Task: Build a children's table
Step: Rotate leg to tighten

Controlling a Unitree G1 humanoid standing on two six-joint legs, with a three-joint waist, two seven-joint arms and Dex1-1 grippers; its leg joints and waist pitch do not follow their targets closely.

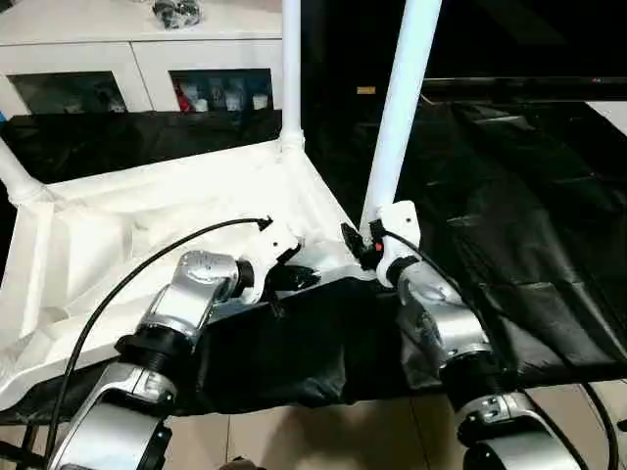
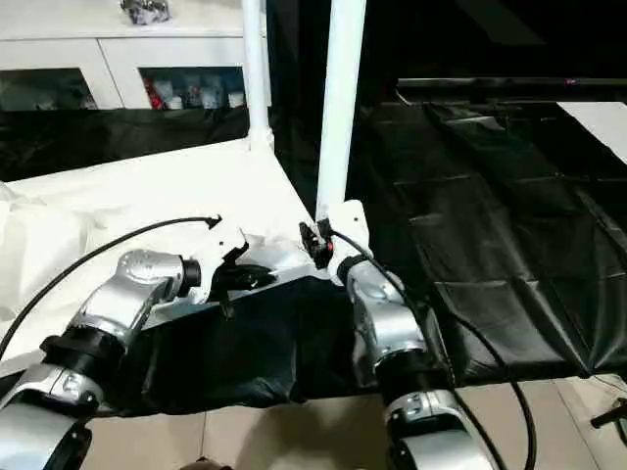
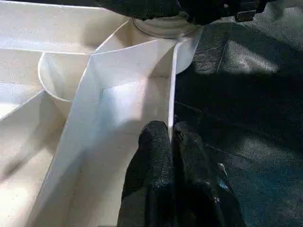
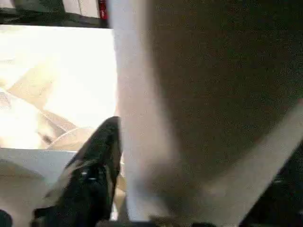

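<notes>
Tabletop [image 1: 147,225] lies underside-up at frame left on black sheeting [image 1: 529,215], its left part cut off; three legs [image 1: 397,117] are visible, all cropped by frame edges. Left end effector [image 1: 294,277], fingers together, pinches the tabletop's near rim at center. Right end effector [image 1: 361,245] is clamped on the near-corner leg's base, its far finger hidden; white cabinet [image 1: 137,59] sits upper left.
</notes>
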